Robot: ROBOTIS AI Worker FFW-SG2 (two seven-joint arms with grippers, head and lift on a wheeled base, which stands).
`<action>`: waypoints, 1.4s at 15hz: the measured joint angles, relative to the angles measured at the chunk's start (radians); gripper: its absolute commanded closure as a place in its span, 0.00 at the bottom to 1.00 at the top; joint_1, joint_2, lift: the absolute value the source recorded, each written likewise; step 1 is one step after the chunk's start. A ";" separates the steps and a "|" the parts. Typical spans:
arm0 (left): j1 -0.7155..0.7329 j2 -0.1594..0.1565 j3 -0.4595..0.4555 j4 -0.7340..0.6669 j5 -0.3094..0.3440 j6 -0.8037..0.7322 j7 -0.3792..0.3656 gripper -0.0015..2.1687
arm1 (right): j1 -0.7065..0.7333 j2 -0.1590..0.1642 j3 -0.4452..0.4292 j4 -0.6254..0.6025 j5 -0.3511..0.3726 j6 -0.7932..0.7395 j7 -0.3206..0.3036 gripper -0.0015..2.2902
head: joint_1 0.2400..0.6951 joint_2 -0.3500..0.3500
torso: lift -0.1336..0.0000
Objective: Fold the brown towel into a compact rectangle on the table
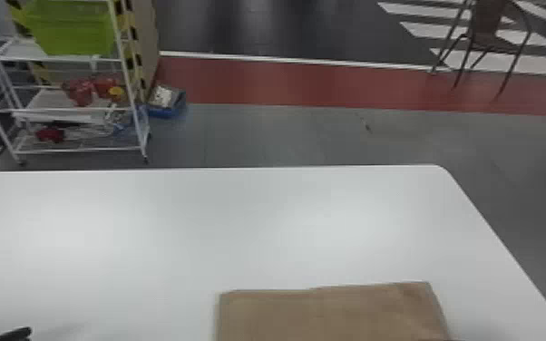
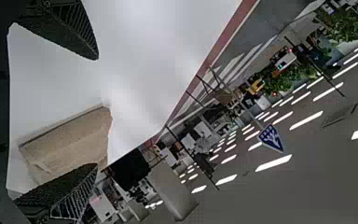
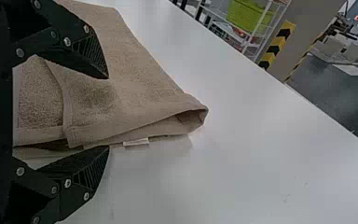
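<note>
The white counter (image 1: 149,226) supports the brown towel (image 1: 326,313), lying in layers. The right claw (image 3: 108,112), partly open and empty, faces its layered edge, presumably for pinching; the left claw (image 2: 97,111), spread wide and empty, sits apart, likely leaving room.

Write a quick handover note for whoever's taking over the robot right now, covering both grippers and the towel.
Left gripper: open and empty, off to the towel's left.
Right gripper: open, fingers apart near the towel's edge, not clamped on it.
Towel: on the table, near the robot.
Done: folded over into layers, outline roughly rectangular.
Left: one corner gapes and the layers' edges don't line up; probably tidy those, perhaps fold once more.
</note>
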 measured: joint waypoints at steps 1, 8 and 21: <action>0.000 0.000 -0.003 0.001 -0.001 0.000 0.000 0.03 | -0.004 0.000 -0.001 0.000 -0.003 0.004 0.000 0.19 | 1.00 0.31 | 0.09; 0.001 0.000 0.000 0.002 -0.001 0.000 0.000 0.03 | -0.016 0.000 0.011 -0.003 0.000 0.021 0.000 0.37 | 1.00 0.33 | 0.09; 0.002 0.000 -0.004 0.005 0.000 -0.003 0.000 0.03 | -0.032 0.000 0.013 -0.058 -0.030 0.056 0.000 0.32 | 1.00 0.35 | 0.09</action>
